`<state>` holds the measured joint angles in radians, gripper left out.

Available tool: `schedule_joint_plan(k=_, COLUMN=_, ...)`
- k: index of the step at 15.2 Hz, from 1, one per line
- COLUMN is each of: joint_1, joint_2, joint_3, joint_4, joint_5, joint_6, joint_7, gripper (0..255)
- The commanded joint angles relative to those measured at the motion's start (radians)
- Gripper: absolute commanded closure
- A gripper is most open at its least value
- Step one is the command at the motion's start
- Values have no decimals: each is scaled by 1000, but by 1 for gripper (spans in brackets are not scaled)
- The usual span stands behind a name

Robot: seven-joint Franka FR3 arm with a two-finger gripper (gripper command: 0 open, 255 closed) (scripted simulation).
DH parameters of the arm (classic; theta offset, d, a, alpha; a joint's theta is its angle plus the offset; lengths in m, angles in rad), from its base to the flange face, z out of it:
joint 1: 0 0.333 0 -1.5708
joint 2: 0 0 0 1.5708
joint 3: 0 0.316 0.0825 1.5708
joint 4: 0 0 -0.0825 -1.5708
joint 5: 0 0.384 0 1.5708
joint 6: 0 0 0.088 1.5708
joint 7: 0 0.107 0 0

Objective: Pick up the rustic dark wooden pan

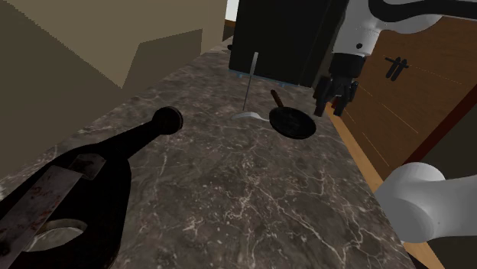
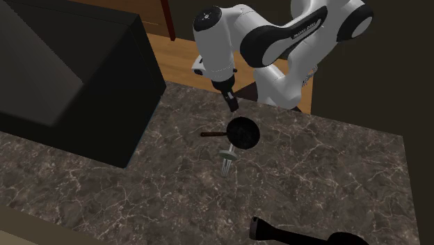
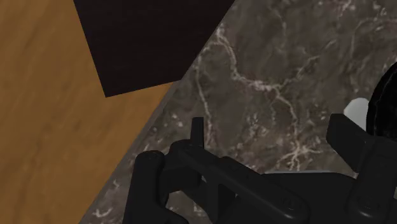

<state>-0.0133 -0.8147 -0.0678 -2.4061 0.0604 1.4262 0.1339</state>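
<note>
One small, round, near-black pan (image 1: 292, 122) with a short brown handle lies on the marble tabletop (image 1: 229, 191), just beside the hovering end effector (image 1: 334, 103), fingers spread around nothing.

Pan (image 1: 293, 124) on counter (image 1: 229, 183), just beside utensil (image 1: 249, 115)

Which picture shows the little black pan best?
The second exterior view: the pan shows whole from above, round bowl and handle. The shoulder view shows the pan at a flatter angle. The wrist view catches perhaps its dark curved edge.
</note>
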Motion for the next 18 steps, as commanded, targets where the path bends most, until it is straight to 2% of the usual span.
schedule_joint_plan(k=1, joint_1=0, joint_2=0, joint_3=0, joint_4=0, joint_5=0, joint_6=0, joint_7=0, gripper=0)
schedule_joint_plan(k=7, joint_1=-10, joint_2=124, joint_3=186, joint_4=132, joint_5=38, joint_6=55, joint_7=262, gripper=0)
schedule_joint_plan(k=12, joint_1=-37, joint_2=269, joint_3=329, joint_4=285, joint_5=15, joint_6=79, joint_7=481, gripper=0)
schedule_joint_plan(k=18, joint_1=-32, joint_2=255, joint_3=335, joint_4=193, joint_5=22, joint_6=157, joint_7=482, gripper=0)
